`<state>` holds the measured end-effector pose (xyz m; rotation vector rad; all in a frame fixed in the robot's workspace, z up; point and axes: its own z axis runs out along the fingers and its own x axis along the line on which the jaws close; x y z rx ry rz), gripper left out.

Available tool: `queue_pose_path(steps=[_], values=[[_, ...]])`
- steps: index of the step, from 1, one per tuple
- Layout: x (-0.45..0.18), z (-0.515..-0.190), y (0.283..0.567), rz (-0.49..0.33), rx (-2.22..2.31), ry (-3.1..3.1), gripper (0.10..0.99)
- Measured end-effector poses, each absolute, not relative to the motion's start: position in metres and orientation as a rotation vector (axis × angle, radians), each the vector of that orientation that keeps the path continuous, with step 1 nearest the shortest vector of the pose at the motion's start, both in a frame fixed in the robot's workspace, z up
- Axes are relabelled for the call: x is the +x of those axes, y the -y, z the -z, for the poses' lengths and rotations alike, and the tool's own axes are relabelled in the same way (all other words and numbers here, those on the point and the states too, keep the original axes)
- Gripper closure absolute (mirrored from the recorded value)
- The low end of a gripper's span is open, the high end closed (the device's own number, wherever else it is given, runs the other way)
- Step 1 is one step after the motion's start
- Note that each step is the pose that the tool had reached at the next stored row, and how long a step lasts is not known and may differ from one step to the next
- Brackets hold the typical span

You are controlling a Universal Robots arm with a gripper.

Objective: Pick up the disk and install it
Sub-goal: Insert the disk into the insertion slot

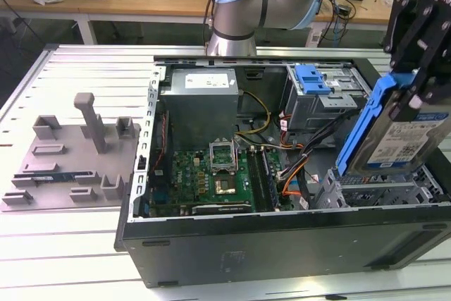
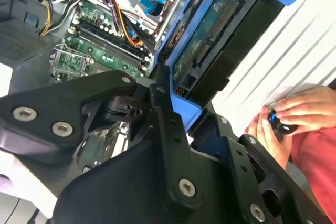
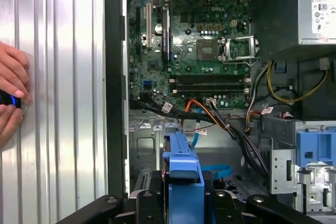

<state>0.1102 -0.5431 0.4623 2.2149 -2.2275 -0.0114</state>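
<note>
The disk (image 1: 403, 142), silver with a blue-and-white label and blue rails (image 1: 363, 128), hangs tilted on edge over the metal drive cage (image 1: 384, 189) at the open computer case's corner on the exterior view's right. My black gripper (image 1: 414, 96) comes down from above and is shut on the disk's upper end. In the second wrist view the disk's green circuit-board underside (image 2: 210, 40) runs away from the gripper's fingers (image 2: 167, 129). In the first wrist view the blue rail (image 3: 182, 163) sticks out between the two black finger links, above the case floor.
The open case (image 1: 282, 244) holds a green motherboard (image 1: 211, 174), a grey power supply (image 1: 201, 103), cable bundles (image 1: 296, 167) and a blue latch (image 1: 313, 79) on the rear bay. A grey fixture (image 1: 70, 153) stands on the exterior view's left. A person's hands (image 2: 291, 119) hold a small object beside the case.
</note>
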Motion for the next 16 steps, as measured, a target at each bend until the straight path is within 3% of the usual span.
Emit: queue_pose_path(steps=[5, 16], values=[[0.1105, -0.4624, 0.5422, -0.002, 2.208, 2.221, 0.718], [0.1169, -0.4613, 0.5431, 0.05, 2.217, 2.183, 0.718]])
